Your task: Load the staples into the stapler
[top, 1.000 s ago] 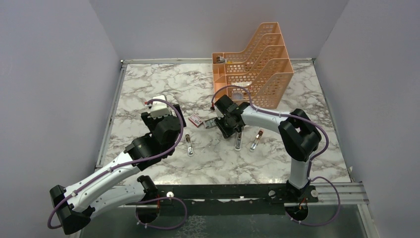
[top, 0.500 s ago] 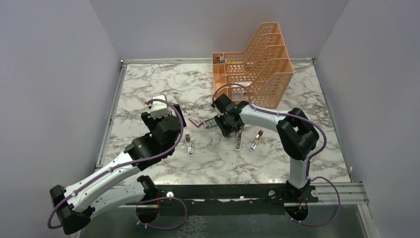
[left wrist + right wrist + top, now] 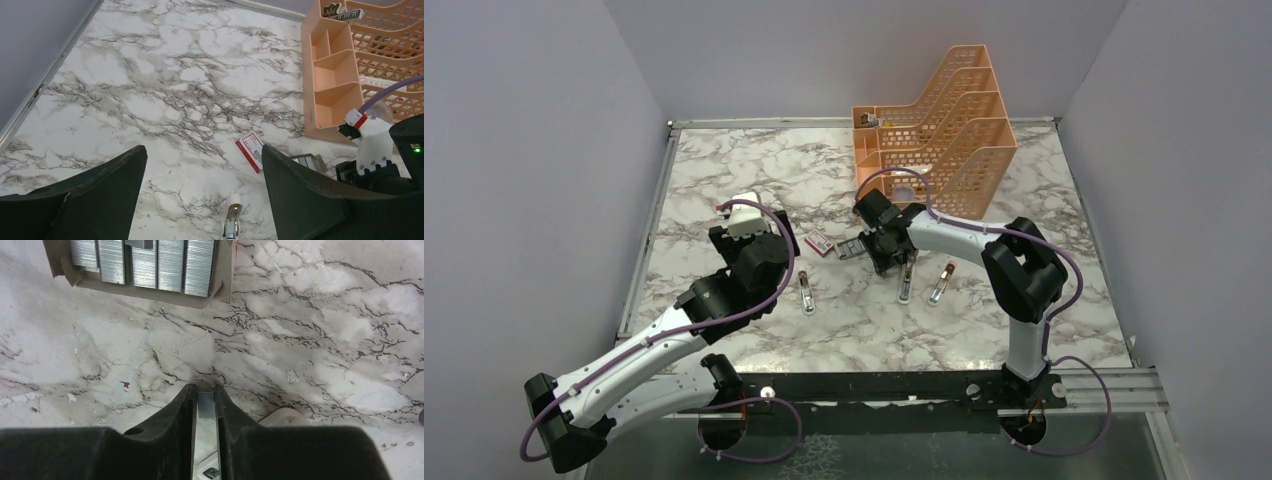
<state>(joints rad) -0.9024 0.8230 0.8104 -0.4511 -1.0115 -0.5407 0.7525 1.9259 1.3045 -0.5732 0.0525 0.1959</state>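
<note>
Near tray, right pincer has just pinched staple strip, barely shifted.

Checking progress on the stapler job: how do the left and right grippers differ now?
The left gripper is wide open and empty; the right gripper is shut on a thin staple strip. The left hangs high above the table; the right is low, near the staple tray. Both are black.

A robotics lab cell: plain lilac wall panels box in a marble-patterned tabletop with a metal mounting rail.
</note>
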